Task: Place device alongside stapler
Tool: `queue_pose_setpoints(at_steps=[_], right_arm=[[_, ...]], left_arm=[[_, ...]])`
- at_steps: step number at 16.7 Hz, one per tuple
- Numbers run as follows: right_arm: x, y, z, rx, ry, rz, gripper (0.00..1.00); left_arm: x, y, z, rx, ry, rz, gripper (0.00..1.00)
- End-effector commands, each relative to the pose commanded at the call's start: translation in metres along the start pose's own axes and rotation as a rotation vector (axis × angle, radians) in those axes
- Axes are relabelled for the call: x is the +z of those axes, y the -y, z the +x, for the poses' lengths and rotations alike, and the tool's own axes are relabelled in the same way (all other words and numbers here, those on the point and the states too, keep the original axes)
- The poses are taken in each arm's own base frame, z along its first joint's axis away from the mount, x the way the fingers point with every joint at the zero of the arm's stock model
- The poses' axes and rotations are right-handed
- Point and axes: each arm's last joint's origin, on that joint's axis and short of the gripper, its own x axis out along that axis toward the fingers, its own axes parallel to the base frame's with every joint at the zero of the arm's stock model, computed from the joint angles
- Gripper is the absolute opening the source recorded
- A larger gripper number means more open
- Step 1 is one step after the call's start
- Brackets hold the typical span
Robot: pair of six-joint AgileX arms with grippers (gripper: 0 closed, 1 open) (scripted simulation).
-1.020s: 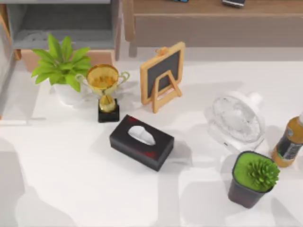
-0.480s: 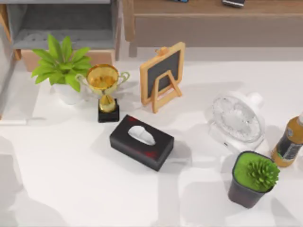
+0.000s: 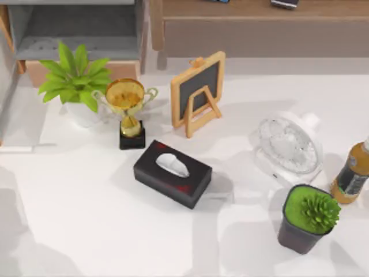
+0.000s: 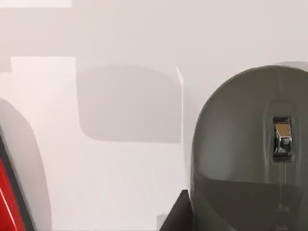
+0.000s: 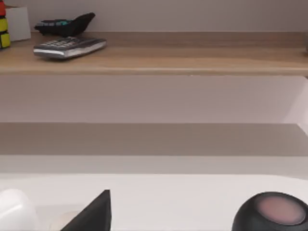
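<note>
On white table (image 3: 104,231), black tissue box (image 3: 172,173) mid-surface, wooden shelf (image 3: 259,11) behind (gripper state: cannot tell).

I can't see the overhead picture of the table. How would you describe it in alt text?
A white table seen from above holds a black tissue box at its middle. Behind it stand a gold trophy, a leafy potted plant and a small wood-framed chalkboard. On the right are a white fan, a potted succulent and a bottle.
</note>
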Motion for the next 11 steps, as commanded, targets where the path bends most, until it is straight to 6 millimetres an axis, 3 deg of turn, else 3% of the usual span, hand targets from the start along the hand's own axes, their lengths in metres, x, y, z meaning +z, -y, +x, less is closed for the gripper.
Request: queue_pose_setpoints(at_steps=[5,11], right_arm=[[0.0,0.0,0.0,0.0,0.0,0.0,1.0],[0.0,0.0,0.0,0.0,0.0,0.0,1.0]], left_arm=[[0.0,0.0,0.0,0.0,0.0,0.0,0.98],[0.0,0.0,0.0,0.0,0.0,0.0,1.0]])
